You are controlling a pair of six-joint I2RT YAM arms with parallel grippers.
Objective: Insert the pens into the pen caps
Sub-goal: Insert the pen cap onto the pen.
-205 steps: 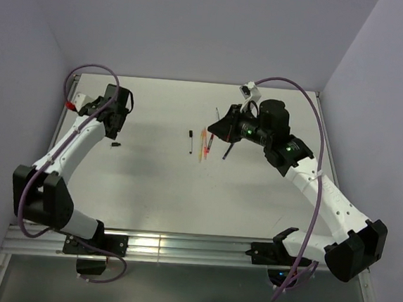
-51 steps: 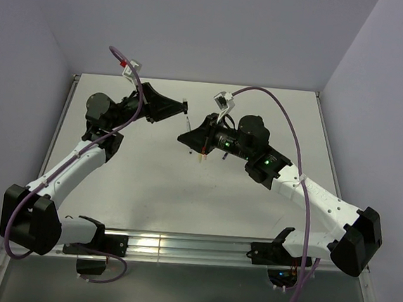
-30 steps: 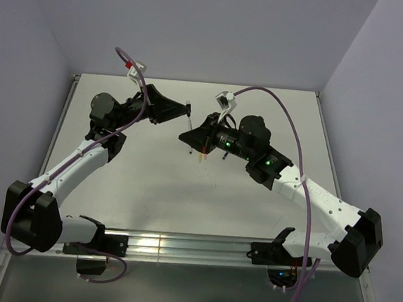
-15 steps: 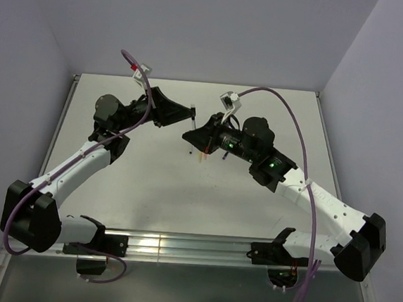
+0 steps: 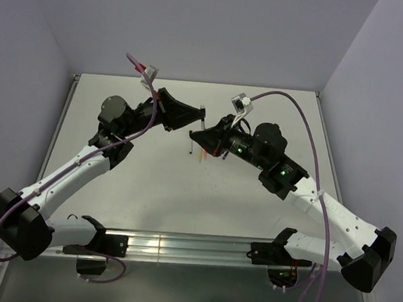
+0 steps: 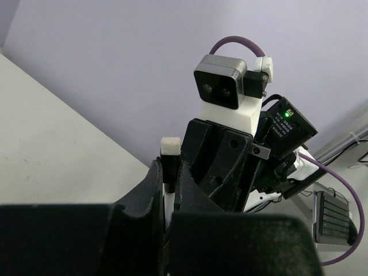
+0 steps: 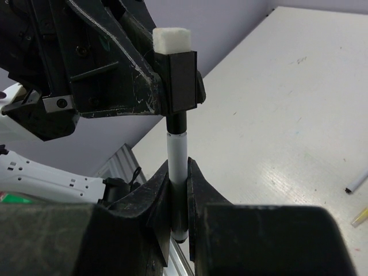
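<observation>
White-black pen [image 7: 177,150], clamped in the right gripper [image 7: 178,178], meets the black pen cap [image 7: 179,75] pinched by the left gripper [image 6: 170,177] mid-frame; any tilt could jam it.

White arm link shells [image 5: 69,171], black joint housings [image 5: 22,224], purple cables [image 6: 233,40], green status lights [image 6: 286,114], grey wrist camera [image 6: 221,80] on white mount [image 6: 227,118], scuffed black gripper fingers [image 7: 138,80], red cable tag [image 5: 141,68]

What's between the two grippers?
A pen bridges them, from the right gripper up to the cap in the left gripper; right wrist view shows it.
</observation>
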